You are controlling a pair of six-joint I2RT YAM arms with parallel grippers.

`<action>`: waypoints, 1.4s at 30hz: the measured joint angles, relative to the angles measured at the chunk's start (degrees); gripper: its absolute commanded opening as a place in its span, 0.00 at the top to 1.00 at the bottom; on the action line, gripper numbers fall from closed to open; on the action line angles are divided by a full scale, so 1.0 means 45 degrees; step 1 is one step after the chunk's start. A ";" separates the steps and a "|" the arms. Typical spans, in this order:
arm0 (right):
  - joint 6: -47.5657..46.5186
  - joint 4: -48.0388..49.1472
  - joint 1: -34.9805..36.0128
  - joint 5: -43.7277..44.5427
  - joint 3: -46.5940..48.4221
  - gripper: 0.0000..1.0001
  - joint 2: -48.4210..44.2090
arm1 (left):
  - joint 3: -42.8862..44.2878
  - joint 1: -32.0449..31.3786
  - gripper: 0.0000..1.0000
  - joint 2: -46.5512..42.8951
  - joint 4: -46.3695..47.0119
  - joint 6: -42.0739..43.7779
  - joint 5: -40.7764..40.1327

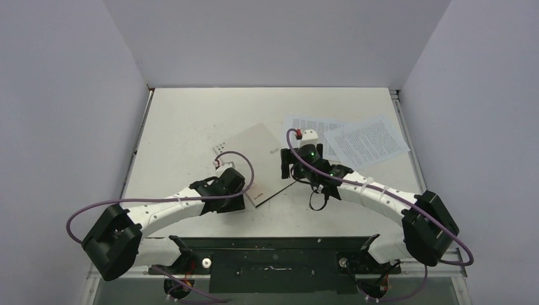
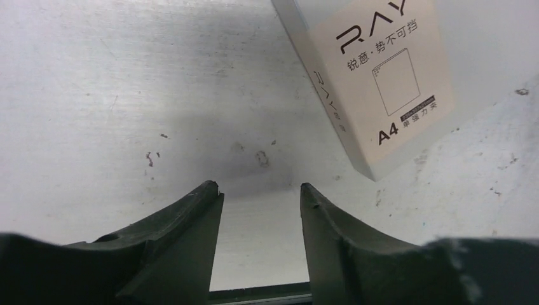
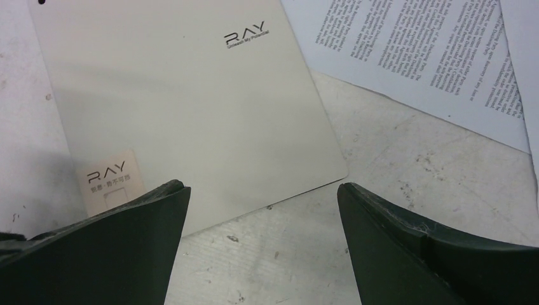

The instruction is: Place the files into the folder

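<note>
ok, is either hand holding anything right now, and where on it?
Nothing is held. The left hand stands open over bare table beside the folder; the right hand is open by the folder's corner.

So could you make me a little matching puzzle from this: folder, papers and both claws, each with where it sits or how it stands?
1 folder
2 files
3 left gripper
4 right gripper

a overlapping, far right of the table
b wide open at the folder's corner
c flat, mid-table
d open less wide, over bare table

Pairs: 1-c, 2-a, 3-d, 4-b
</note>
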 measured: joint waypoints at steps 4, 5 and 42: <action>-0.0151 0.0131 -0.0894 -0.0588 0.0379 0.10 0.0588 | 0.0000 0.0160 0.31 -0.1005 -0.0471 0.0005 -0.0146; -0.0180 0.0160 -0.1098 -0.0758 0.0520 0.10 0.0801 | 0.0000 0.0306 0.28 -0.1180 -0.0466 0.0015 -0.0131; -0.0534 0.1749 -0.3876 -0.5906 0.2895 0.10 0.6130 | 0.0622 0.5319 0.04 0.2380 0.4901 0.0257 0.3881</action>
